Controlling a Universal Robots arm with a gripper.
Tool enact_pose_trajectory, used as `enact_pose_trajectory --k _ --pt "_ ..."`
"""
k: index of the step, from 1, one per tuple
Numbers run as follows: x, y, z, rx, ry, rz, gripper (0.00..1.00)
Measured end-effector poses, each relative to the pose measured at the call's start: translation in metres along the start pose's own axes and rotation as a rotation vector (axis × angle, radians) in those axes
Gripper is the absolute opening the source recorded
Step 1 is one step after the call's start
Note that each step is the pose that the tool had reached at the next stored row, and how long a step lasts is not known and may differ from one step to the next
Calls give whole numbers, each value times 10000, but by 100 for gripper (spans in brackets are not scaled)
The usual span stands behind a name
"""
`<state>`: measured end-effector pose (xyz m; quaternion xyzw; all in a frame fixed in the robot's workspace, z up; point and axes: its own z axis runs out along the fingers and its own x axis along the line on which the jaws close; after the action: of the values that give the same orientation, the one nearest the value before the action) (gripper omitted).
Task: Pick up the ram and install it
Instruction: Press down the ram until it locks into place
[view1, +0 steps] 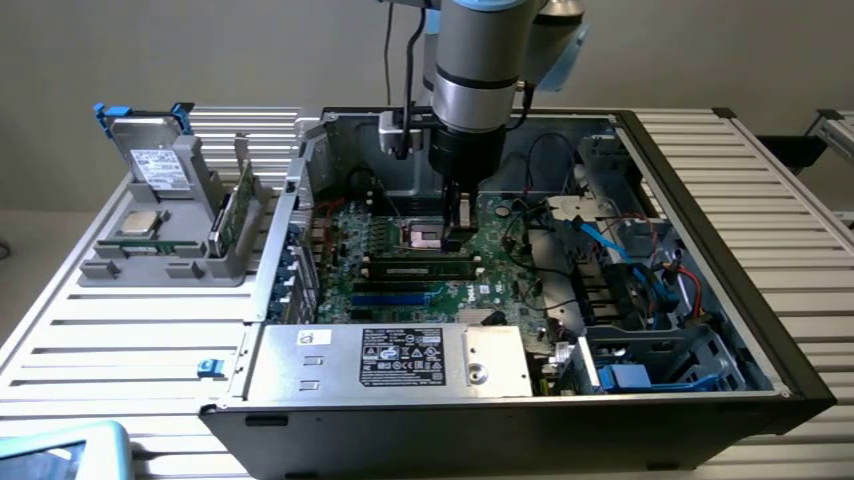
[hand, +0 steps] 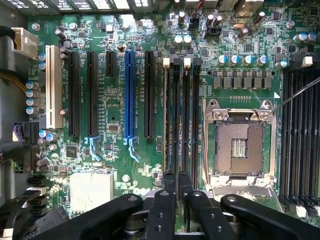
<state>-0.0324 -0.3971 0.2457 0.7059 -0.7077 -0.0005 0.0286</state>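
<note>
The open computer case (view1: 694, 200) lies on the table with its green motherboard (hand: 105, 100) facing up. A slim green ram (view1: 424, 266) with dark chips lies along one of the black memory slots, just in front of the processor socket (hand: 239, 147). In the wrist view that ram (hand: 165, 120) shows edge-on as a thin pale line in its slot. My gripper (view1: 461, 238) points straight down over the end of that slot, beside the socket. Its tips (hand: 176, 181) hang just above the slots. Whether they touch the ram is hidden.
A grey rack (view1: 160, 265) at the exterior view's left holds a grey drive (view1: 160, 165), a square silver chip (view1: 138, 222) and another green stick (view1: 238, 215). Cables (view1: 601, 240) and a drive cage (view1: 641, 370) fill the case's right side. The power supply (view1: 387, 360) sits in front.
</note>
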Motion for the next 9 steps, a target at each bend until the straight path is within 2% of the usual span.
enact_pose_trajectory --k 1,2,9 --pt "0 0 0 0 -6 0 13" --pt "0 0 0 0 -15 -1 11" --pt "19 -2 1 -2 -42 -3 11"
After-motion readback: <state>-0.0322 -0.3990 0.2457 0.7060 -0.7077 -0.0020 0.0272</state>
